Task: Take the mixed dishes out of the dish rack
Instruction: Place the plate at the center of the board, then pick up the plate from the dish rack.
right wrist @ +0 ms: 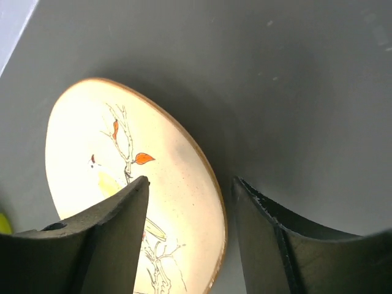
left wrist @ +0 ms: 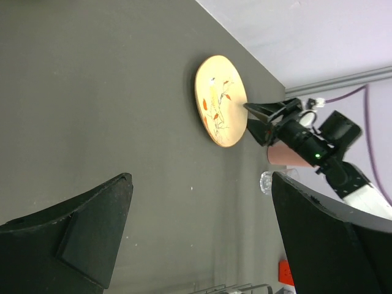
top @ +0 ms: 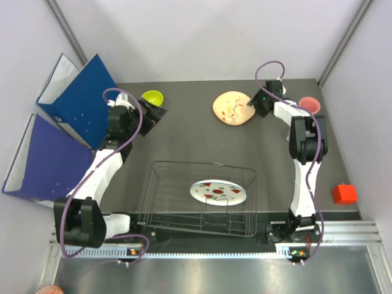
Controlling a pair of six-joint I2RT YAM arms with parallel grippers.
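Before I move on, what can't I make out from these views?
Glass tumbler: left wrist view, tiny and blurred; top view doesn't show it.
Lime bowl: top view, near side covered by left hand.
Salmon cup: left wrist view, mostly behind right hand.

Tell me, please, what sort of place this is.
Probably a robotics lab test cell, not a kitchen: a dish rack sits on a dark table inside plain pale walls, with blue ring binders at the left.
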